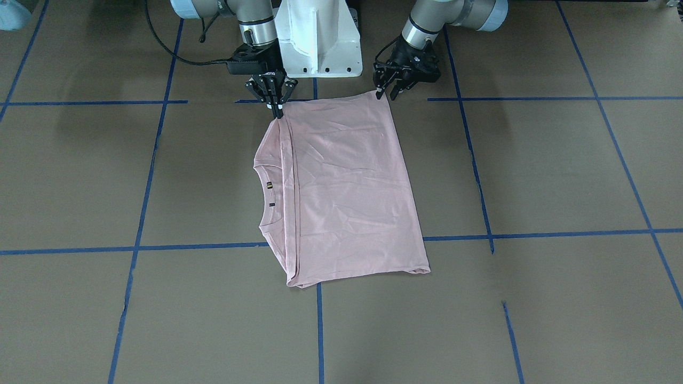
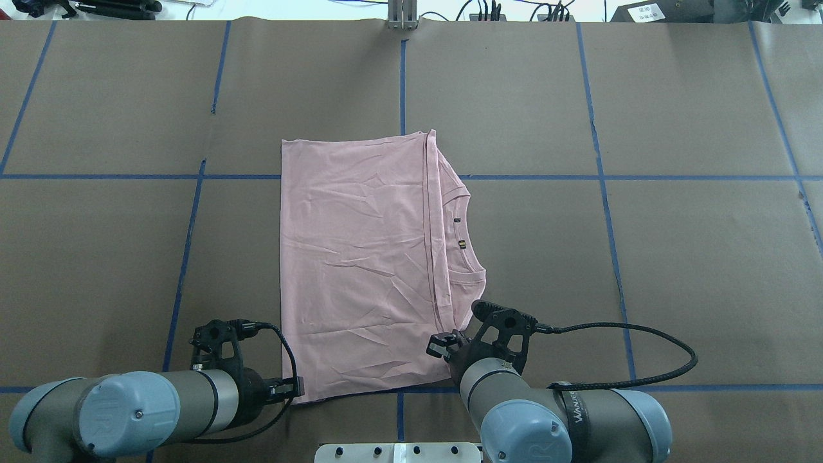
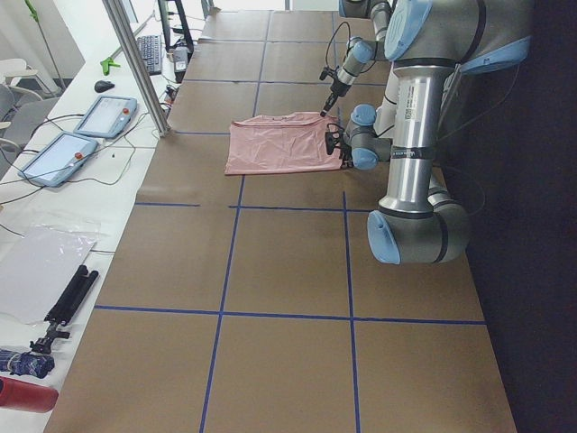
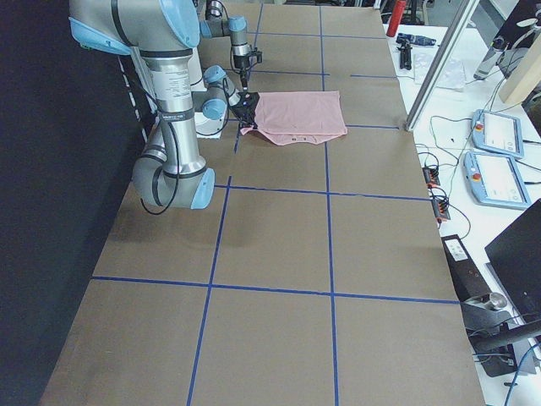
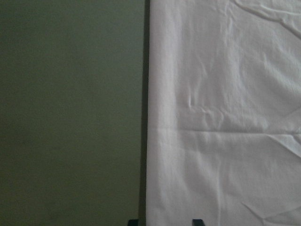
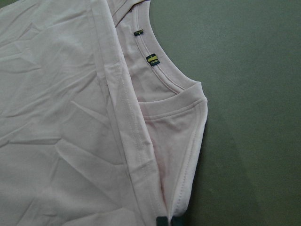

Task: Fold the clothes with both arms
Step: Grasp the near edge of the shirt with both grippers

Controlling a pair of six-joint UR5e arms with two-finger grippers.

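Flat at centre of brown paper-covered table [image 2: 675, 257]: pale pink folded cotton T-shirt [image 2: 360, 270]. Black 2-finger right gripper [image 1: 278, 112] is clamped on its near right shoulder corner. Black 2-finger left gripper [image 1: 387, 96] has fingers apart at the near left corner.

Six views on one shirt [image 2: 360, 257]: four fixed, two wrist-mounted.
The overhead view looks forward and down from behind the robot [image 1: 319, 42]. The front view faces it from across the table [image 1: 533, 170], steeply down, so the sides swap. The two side views look along the table from its ends, far off. Each wrist camera sits close over the cloth: the left sees a straight edge, the right sees the collar [image 6: 186, 94], which the overhead and front views also show.
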